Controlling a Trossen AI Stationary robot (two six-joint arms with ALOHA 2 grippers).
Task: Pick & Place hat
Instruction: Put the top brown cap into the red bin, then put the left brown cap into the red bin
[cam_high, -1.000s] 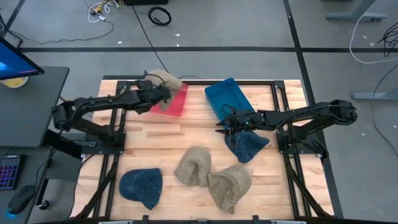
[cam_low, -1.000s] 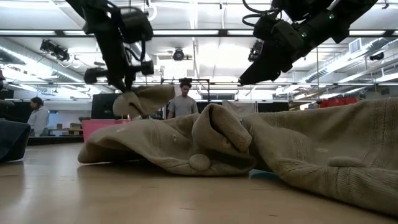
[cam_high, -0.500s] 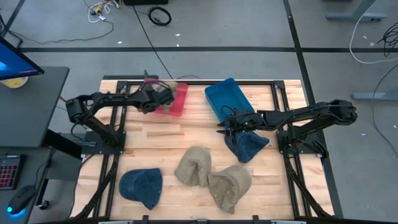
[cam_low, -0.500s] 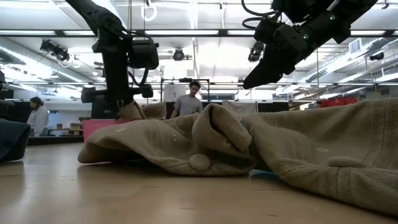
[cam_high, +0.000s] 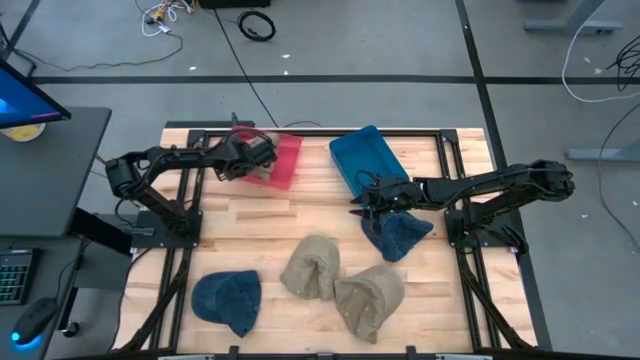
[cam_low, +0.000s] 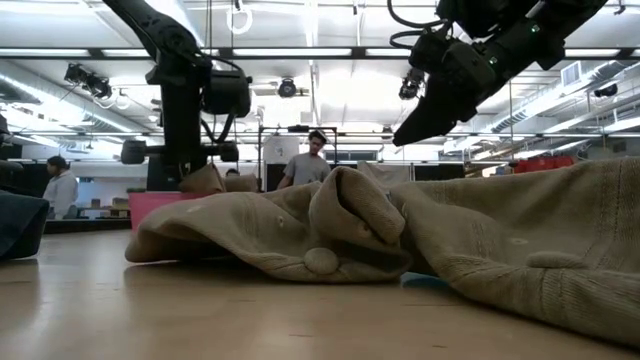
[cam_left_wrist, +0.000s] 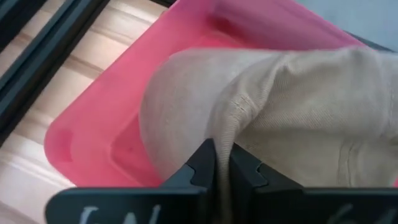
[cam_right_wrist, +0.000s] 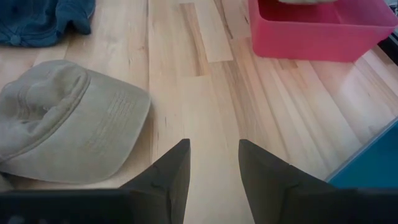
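Observation:
A tan hat (cam_left_wrist: 298, 106) lies inside the pink bin (cam_left_wrist: 93, 118), which stands at the far left of the table (cam_high: 285, 160). My left gripper (cam_left_wrist: 222, 167) is down in that bin, shut on the hat; in the low view the hat (cam_low: 205, 180) just shows over the bin's rim. My right gripper (cam_right_wrist: 213, 158) is open and raised near the table's middle (cam_high: 360, 200), touching nothing, next to a blue hat (cam_high: 400, 235) that lies flat on the wood. My left gripper pinches a raised fold of the tan hat's cloth (cam_left_wrist: 233, 121) between its two shut fingers. It comes slanting down from the table's left side. The hat sits on the pink bin's floor, slack, with its bulk spread beyond the fingers.
A blue bin (cam_high: 365, 158) stands at the far middle. Two more tan hats (cam_high: 312, 265) (cam_high: 368, 298) and a second blue hat (cam_high: 228, 300) lie along the near half. Bare wood shows between the bins and these hats. People stand in the room behind.
My left gripper has come down into the pink bin, still shut, carrying the tan hat from above the rim to the bin's floor. The hat, which hung lifted a second ago, now rests inside. My right arm has kept still.

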